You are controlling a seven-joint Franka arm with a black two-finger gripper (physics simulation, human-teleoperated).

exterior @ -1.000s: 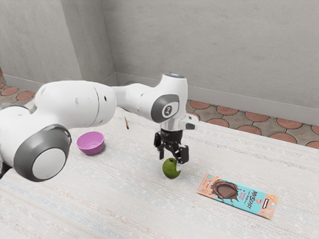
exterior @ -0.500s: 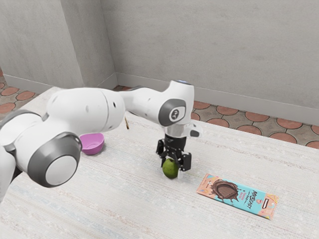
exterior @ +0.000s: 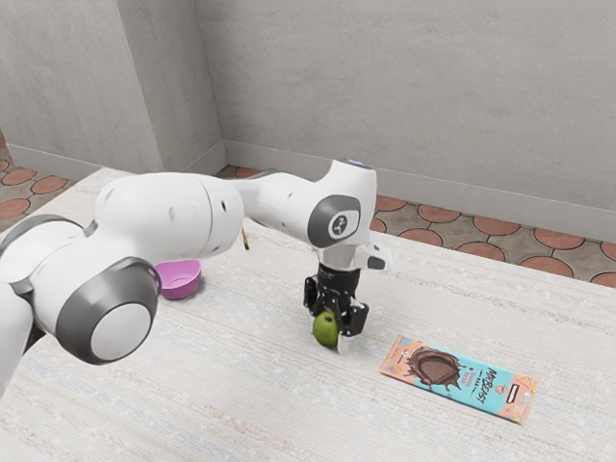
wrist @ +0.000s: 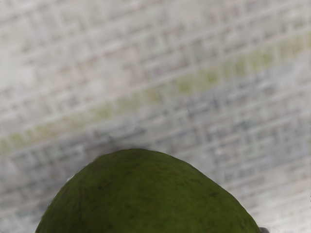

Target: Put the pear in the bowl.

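My gripper (exterior: 331, 330) is down low over the table (exterior: 241, 395), right around the green pear (exterior: 324, 329), but I cannot tell whether it is open or has closed on the fruit. The pear is outside the bowl, down at the tabletop beneath my hand, partly covered by the black gripper on the side toward the exterior view's right. In the wrist view the pear's rounded, dark-speckled green skin sits close under my hand, with the pale woven surface beyond it and a yellowish-green stripe running across the weave. The pink bowl (exterior: 181, 280) stands upright on the table, well apart from the pear, toward the exterior view's left, and my white arm (exterior: 159, 218) hides part of it. Toward the exterior view's right, near the pear but apart from it, a chocolate bar (exterior: 460, 379) in a blue and orange wrapper lies flat, its front showing a round piece of chocolate in a brown splash. On the far side of the table, past the bowl, there is a small thin brown thing (exterior: 245, 239), too small for me to name. Reddish floor tiles (exterior: 445, 218) and a grey wall (exterior: 414, 96) lie beyond the table.
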